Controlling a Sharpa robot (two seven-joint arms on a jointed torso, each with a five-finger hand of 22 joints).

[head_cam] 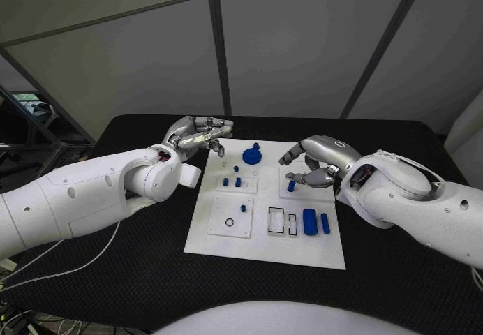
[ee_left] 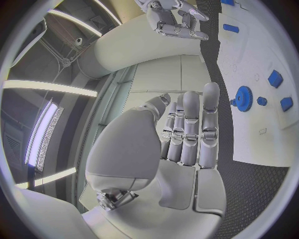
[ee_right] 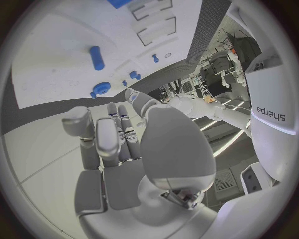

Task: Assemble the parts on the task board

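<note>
Task board (head_cam: 264, 244) lies mid-table, carrying a blue gear (head_cam: 252, 153) and pegs. Left hand (head_cam: 198, 133) and right hand (head_cam: 314, 165) hover beside it, fingers loosely curled, holding nothing.

Hard to tell from the head view whether the right hand (head_cam: 314, 167) touches the small blue peg (head_cam: 291, 186) under its fingers; too small and partly covered. Near edge of the board (head_cam: 264, 252) clear, but its right side near the peg tucked under that hand. Left corner of the board hidden behind the left hand (head_cam: 197, 135) and its wrist. Blue gear (head_cam: 252, 153) too small to make out its teeth there. In the left wrist view, board cut off at the circle's rim, blue bits (ee_left: 275, 78) there fairly sharp. In the right wrist view, blue block (ee_right: 118, 3) cut off at the rim.
</note>
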